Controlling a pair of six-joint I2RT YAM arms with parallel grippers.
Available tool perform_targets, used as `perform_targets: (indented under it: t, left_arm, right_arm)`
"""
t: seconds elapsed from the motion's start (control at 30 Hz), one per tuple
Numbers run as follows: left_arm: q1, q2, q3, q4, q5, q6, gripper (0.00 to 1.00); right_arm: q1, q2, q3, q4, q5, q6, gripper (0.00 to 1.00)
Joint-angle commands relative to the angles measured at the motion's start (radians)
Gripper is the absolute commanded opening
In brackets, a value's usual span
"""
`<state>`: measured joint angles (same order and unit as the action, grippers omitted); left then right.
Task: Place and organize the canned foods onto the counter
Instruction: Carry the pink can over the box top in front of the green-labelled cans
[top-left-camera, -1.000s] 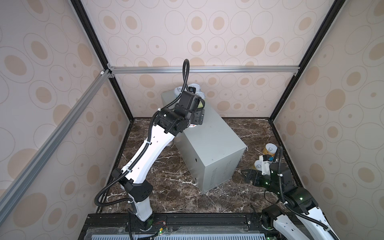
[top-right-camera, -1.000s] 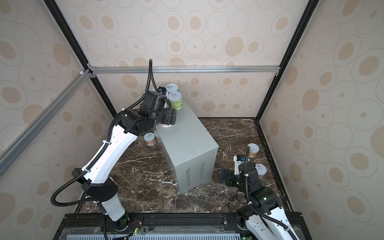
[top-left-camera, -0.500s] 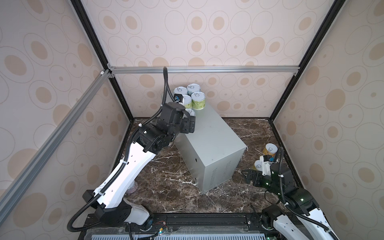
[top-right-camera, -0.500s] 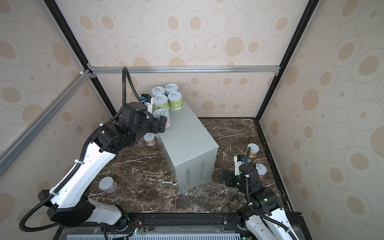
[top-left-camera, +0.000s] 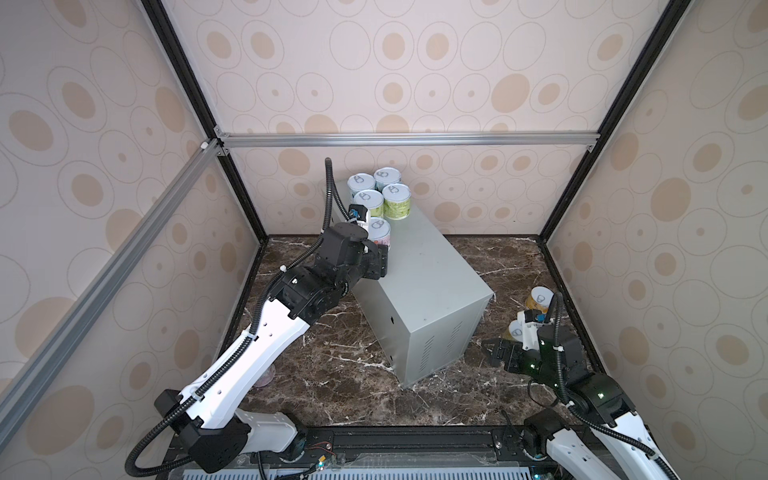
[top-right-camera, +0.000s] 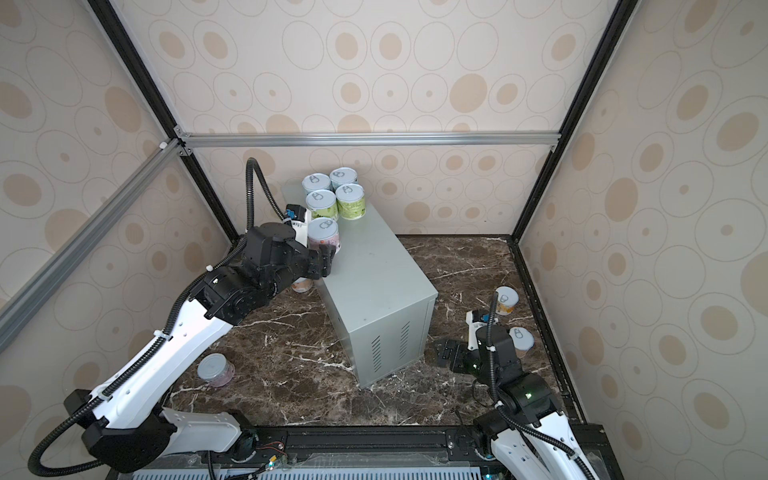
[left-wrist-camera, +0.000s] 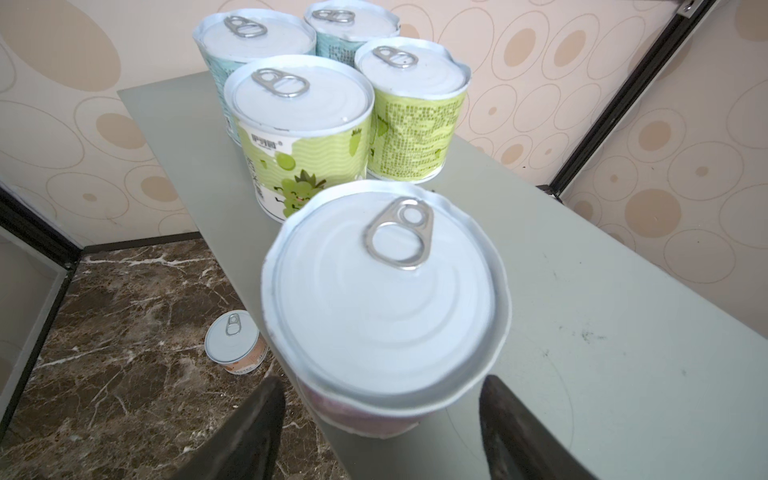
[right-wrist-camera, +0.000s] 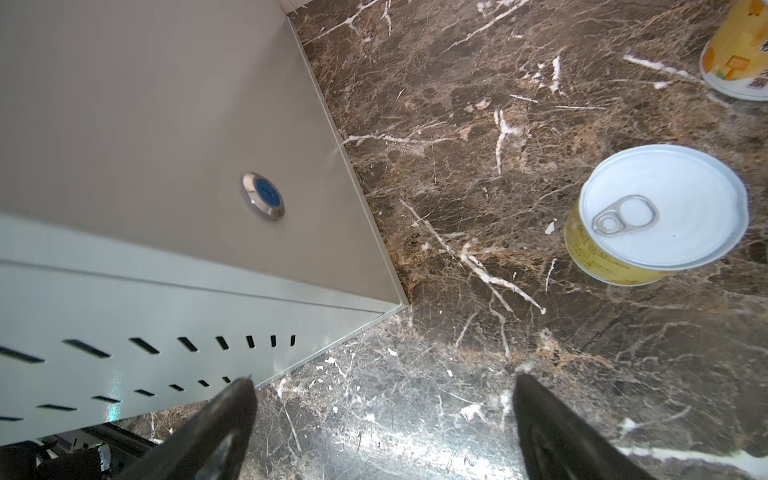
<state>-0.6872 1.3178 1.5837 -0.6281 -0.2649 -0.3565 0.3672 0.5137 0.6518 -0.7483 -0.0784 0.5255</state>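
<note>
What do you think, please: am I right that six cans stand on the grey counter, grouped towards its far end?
Not quite: the counter holds five cans, not six: two teal cans, two green cans and one pink can, as the left wrist view shows. They are indeed grouped towards its far end.

- Marble floor (top-left-camera: 332, 374): carries the counter (top-left-camera: 428, 270), whose length runs from 11 to 5 o'clock in both top views.
- Counter top, 11 o'clock end: four upright cans in a tight square. A teal can (top-left-camera: 360, 183) and a second teal can (top-left-camera: 387, 178) stand behind a green can (top-left-camera: 368, 201) and a second green can (top-left-camera: 396, 201).
- Pink can (top-left-camera: 380, 230): on the top, just at 6 o'clock of the green can, near the 9 o'clock edge.
- Floor, by the counter's 9 o'clock side: orange can (top-right-camera: 302, 285).
- Floor, 8 o'clock, well apart: mauve can (top-right-camera: 214, 368).
- Floor, 3 to 4 o'clock: yellow-orange can (top-left-camera: 539, 299) and yellow can (right-wrist-camera: 656, 216).
</note>
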Motion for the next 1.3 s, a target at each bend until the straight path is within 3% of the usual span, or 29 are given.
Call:
perform_targets:
  t: [0.0,0.3,0.77,1.27]
  left_arm:
    - [-0.006,-0.019,-0.002,0.048,-0.028,-0.011,0.70]
    - [0.001,0.016,-0.005,0.078,-0.076,-0.007,0.66]
    - [0.015,0.086,0.036,0.099,-0.028,0.006,0.65]
    - [0.053,0.088,0.045,0.081,-0.069,-0.012,0.65]
  right_arm:
    - [0.003,0.000,0.014,0.003,0.000,-0.012,0.99]
    - [0.004,-0.023,0.011,-0.013,-0.002,-0.009,0.99]
    - [0.004,-0.018,-0.015,0.016,-0.002,-0.005,0.99]
    - [0.003,-0.016,-0.007,0.009,-0.006,0.010,0.99]
